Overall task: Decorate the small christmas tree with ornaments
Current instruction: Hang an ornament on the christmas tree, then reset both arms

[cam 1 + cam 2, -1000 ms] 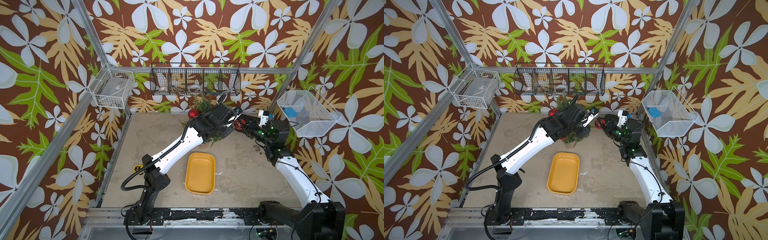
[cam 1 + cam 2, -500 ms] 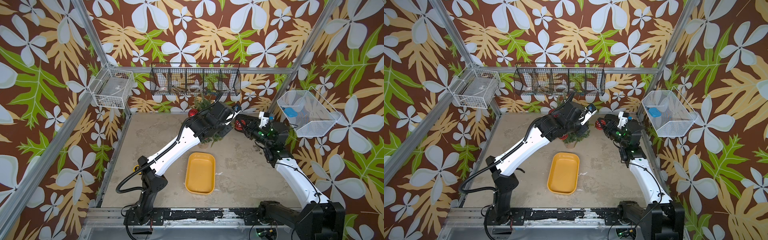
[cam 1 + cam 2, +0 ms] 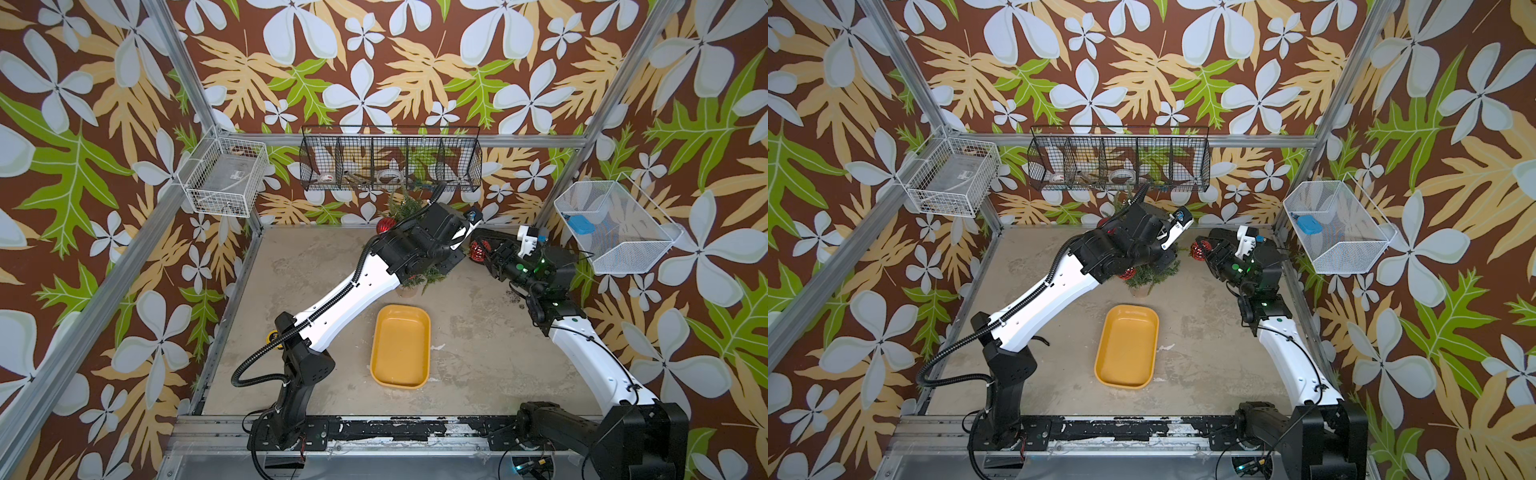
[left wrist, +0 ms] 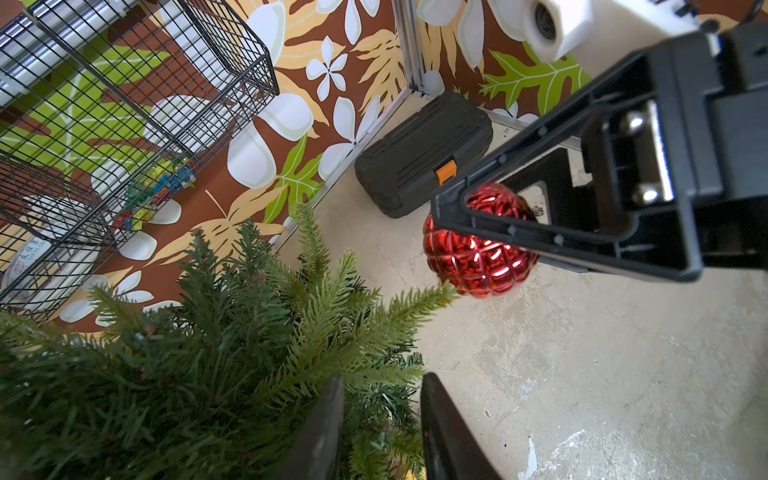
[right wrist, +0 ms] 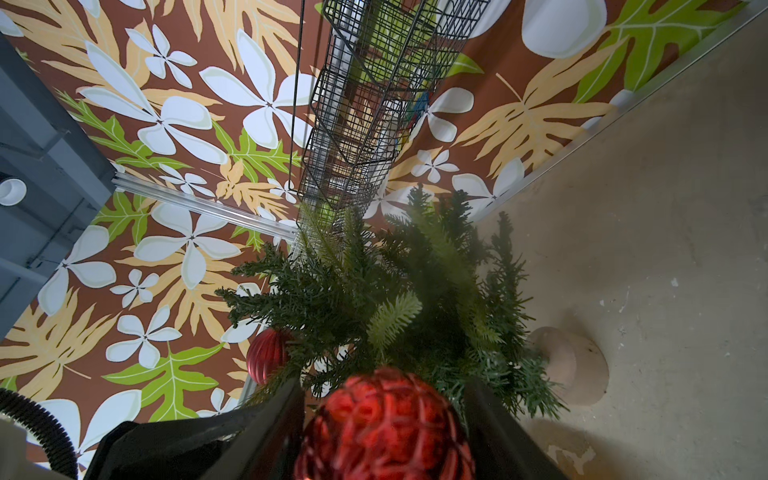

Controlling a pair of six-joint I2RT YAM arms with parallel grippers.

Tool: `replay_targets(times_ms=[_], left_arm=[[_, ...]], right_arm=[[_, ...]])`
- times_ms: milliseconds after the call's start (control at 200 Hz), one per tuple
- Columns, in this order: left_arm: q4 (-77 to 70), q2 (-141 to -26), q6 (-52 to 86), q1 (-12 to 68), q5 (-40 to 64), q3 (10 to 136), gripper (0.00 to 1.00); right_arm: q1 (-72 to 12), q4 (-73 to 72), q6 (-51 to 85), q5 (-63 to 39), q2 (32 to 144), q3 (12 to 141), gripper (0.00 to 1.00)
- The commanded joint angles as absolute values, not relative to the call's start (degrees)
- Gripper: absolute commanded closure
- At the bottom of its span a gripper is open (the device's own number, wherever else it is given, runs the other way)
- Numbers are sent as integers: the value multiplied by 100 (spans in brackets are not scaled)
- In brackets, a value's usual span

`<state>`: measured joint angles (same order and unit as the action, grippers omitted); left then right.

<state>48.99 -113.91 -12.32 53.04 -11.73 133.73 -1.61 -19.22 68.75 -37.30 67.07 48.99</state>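
Bracketing a lattice bauble [image 5: 384, 428], right gripper [image 5: 382, 388], hold unclear, left gripper [image 4: 382, 378] part-open among tree [image 4: 187, 353] branches

A yellow tray [image 3: 401, 347] is lying on the tabletop [image 3: 316, 266]. A black wire basket [image 3: 390, 158] is hanging on the back wall, with a white wire basket [image 3: 224, 178] hanging on one side. Opposite, a white mesh basket [image 3: 615, 228] is holding a blue object [image 3: 579, 224]. A black case [image 4: 424, 153] is lying in the corner.

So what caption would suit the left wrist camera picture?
Red lattice bauble between the jaws of the right gripper, at a branch tip of the small christmas tree.
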Motion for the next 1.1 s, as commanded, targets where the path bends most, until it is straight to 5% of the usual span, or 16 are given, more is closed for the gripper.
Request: replay_targets(times_ms=[0, 480, 646, 836, 1041, 1096], left_arm=[[4790, -11325, -1213, 5307, -1134, 13368, 66], [4763, -11322, -1227, 5307, -1160, 13364, 65], [4717, -11168, -1184, 5308, -1291, 13351, 58], [4359, -10481, -1042, 5307, -1577, 12921, 38], [2941, -8818, -1055, 5269, -2689, 10665, 1], [2629, -8305, -1002, 5143, -2983, 10119, 0]], right_arm=[[-165, -1955, 6850, -3678, 6688, 4918, 27], [-161, -1821, 6694, -3641, 6708, 4842, 24], [-146, -987, 5827, -3402, 6612, 5269, 24], [-134, 352, 4315, -2618, 6514, 6073, 13], [-98, 991, 2796, -1458, 6298, 6126, 0], [-79, 1100, 2508, -1043, 6255, 6040, 0]])
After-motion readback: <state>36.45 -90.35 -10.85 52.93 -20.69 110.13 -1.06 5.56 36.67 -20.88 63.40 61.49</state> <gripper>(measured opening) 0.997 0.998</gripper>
